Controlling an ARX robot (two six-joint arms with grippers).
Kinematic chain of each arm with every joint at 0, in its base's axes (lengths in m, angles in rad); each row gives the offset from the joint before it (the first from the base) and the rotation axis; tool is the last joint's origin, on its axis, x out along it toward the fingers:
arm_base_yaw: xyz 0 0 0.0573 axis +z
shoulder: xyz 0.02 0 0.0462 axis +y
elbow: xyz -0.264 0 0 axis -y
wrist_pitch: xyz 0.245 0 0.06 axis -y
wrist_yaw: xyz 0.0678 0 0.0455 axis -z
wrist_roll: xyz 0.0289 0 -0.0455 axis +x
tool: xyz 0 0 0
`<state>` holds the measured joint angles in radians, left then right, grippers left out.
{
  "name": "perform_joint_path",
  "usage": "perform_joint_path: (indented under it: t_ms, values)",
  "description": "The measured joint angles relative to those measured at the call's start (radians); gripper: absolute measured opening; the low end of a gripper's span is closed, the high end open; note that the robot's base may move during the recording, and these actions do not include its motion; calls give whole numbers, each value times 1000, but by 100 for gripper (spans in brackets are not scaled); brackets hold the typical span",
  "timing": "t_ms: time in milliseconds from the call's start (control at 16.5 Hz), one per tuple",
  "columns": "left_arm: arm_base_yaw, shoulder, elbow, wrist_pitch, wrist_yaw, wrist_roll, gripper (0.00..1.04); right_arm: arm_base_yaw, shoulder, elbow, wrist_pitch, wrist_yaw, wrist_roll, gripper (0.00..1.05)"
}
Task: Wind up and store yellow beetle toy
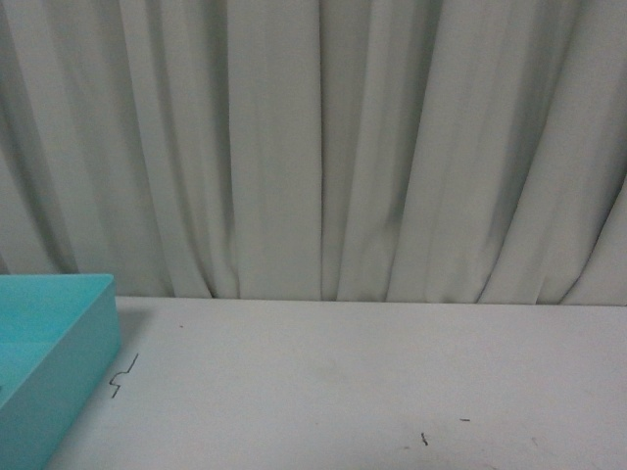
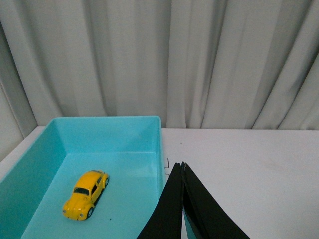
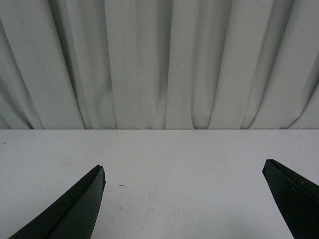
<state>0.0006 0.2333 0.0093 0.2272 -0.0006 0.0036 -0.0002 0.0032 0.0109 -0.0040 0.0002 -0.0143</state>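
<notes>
The yellow beetle toy (image 2: 85,194) shows only in the left wrist view. It rests on its wheels on the floor of a turquoise bin (image 2: 129,124). My left gripper (image 2: 182,166) is shut and empty, its tips above the bin's rim on the side away from the toy, apart from it. My right gripper (image 3: 184,169) is open and empty above bare white table (image 3: 174,154). Neither gripper shows in the front view; the toy is hidden there.
The turquoise bin's corner (image 1: 98,323) stands at the front view's lower left. A white table (image 1: 372,382) runs up to a pale grey curtain (image 1: 313,147) behind it. Small dark marks (image 1: 124,374) lie on the table beside the bin.
</notes>
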Motion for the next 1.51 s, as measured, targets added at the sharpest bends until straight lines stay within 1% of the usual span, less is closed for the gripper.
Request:
perform_joint_path:
  t_ms: [242,363,423,484,786,847,907,968,1391,1512]
  values:
    - [0,-60,0,-53,0,0,2,0,0,0,0,0,0,98]
    - [0,-220,1,-233,0,0,2,0,0,0,0,0,0,98]
    - [0,-227,6,-215,-2,0,2,0,0,0,0,0,0,98]
    - [0,-228,1,-237,3,0,2,0,0,0,1,0,0,98]
    - [0,-227,1,-230,0,0,2,0,0,0,0,0,0,98]
    - [0,-227,1,-230,0,-1,13,0,0,0,0,0,0,98]
    - [0,-227,1,-230,0,-1,22,0,0,0,0,0,0,98]
    - [0,-227,1,-230,0,-1,34,0,0,0,0,0,0,98]
    - [0,-227,1,-230,0,0,99,0,0,0,0,0,0,98]
    - [0,-227,1,-231,0,0,98,0,0,0,0,0,0,98]
